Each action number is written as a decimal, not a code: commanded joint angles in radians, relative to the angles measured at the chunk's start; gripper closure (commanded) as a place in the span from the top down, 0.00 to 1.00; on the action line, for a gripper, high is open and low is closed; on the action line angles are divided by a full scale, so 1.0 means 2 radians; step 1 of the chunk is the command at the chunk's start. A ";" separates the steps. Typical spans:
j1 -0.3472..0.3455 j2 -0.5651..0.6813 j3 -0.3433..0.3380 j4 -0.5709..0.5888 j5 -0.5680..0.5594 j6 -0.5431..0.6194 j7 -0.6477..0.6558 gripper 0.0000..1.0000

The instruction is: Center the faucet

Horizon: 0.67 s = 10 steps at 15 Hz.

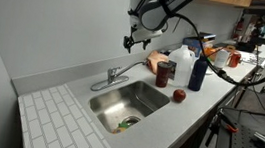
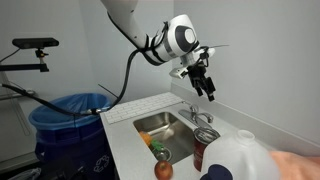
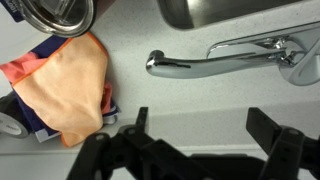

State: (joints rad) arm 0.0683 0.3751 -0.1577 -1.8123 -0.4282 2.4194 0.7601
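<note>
The chrome faucet (image 1: 113, 77) stands behind the sink (image 1: 129, 102). In the wrist view its long spout (image 3: 200, 64) lies over the grey counter alongside the basin, with its tip toward an orange cloth (image 3: 75, 80) and its base at the right edge (image 3: 300, 60). It also shows in an exterior view (image 2: 200, 114). My gripper (image 3: 205, 125) is open and empty. It hangs in the air above the spout's tip, apart from it, in both exterior views (image 1: 136, 39) (image 2: 206, 86).
Beside the sink stand a red tumbler (image 1: 163, 73), a white jug (image 1: 183, 58), a blue bottle (image 1: 197, 71) and a red apple (image 1: 178, 94). The orange cloth (image 1: 154, 58) lies by the wall. Something green and orange lies in the basin (image 2: 158, 150). A blue-lined bin (image 2: 70, 110) stands off the counter.
</note>
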 commanded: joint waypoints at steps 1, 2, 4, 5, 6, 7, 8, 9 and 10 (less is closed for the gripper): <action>-0.012 0.034 -0.001 0.023 0.019 0.001 -0.047 1.00; -0.019 0.045 0.001 0.026 0.024 0.013 -0.067 1.00; -0.024 0.064 -0.005 0.041 0.028 0.016 -0.085 1.00; -0.027 0.073 -0.007 0.049 0.032 0.018 -0.095 1.00; -0.027 0.083 -0.013 0.060 0.030 0.021 -0.097 1.00; -0.025 0.085 -0.017 0.068 0.032 0.017 -0.100 1.00; -0.024 0.092 -0.022 0.077 0.033 0.020 -0.099 1.00; -0.022 0.098 -0.027 0.087 0.032 0.019 -0.097 1.00; -0.022 0.104 -0.030 0.095 0.033 0.016 -0.098 1.00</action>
State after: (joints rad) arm 0.0186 0.5303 -0.1943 -1.7037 -0.3863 2.4516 0.5934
